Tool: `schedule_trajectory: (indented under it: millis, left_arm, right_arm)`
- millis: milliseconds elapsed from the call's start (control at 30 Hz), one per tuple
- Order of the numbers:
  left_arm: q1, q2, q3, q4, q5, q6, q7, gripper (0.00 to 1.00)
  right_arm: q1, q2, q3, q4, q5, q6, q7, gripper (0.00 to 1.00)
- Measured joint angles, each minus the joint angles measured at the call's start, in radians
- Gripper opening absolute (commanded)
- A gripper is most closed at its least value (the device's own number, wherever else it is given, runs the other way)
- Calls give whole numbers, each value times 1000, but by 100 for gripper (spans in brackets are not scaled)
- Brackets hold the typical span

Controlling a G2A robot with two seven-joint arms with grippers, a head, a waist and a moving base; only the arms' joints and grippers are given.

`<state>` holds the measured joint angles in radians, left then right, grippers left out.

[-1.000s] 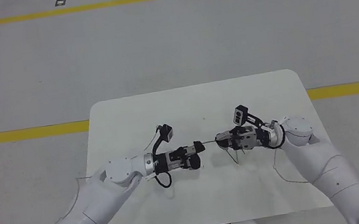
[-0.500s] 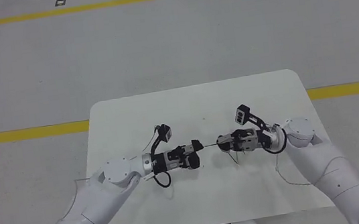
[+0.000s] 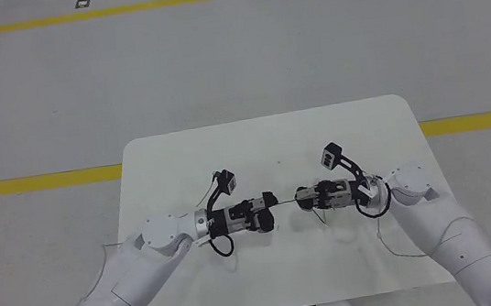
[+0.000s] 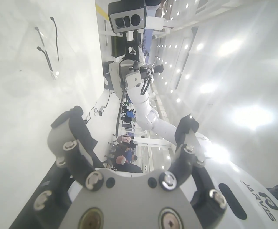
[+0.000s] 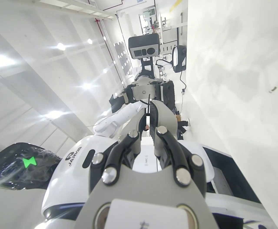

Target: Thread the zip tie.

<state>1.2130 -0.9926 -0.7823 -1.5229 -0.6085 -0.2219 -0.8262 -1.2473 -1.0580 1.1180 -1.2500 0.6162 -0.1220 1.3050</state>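
Holding a thin black plastic zip tie [image 5: 149, 99] over the white rounded table [image 3: 182, 161].
The right gripper [image 5: 148, 110] pinches one end; the tie's length points straight at the wide-open, empty left gripper [image 4: 131, 117].

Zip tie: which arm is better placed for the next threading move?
Right, probably. The right tool is shut on the zip tie, whose free end points at the left tool; that one is open and holds nothing, so only the right can feed the tie.
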Motion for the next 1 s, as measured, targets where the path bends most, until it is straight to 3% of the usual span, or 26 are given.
schedule_trajectory:
  millis: [333, 433, 500, 567, 800, 1000]
  left_arm:
    - [0, 0, 0, 0, 0, 0, 0, 100]
    - [0, 0, 0, 0, 0, 0, 0, 100]
    - [0, 0, 0, 0, 0, 0, 0, 100]
    - [0, 0, 0, 0, 0, 0, 0, 100]
    - [0, 0, 0, 0, 0, 0, 0, 100]
    - [0, 0, 0, 0, 0, 0, 0, 100]
  right_arm:
    - [-13, 1, 6, -24, -12, -13, -43, 0]
    - [-13, 4, 19, -35, -55, -92, -49, 0]
    - [-22, 6, 26, -38, -111, -183, -68, 0]
    - [-29, 6, 33, -48, -113, -225, -69, 0]
    - [-71, -1, 107, -150, -192, -218, -68, 0]
    - [-73, -2, 110, -153, -195, -218, -70, 0]
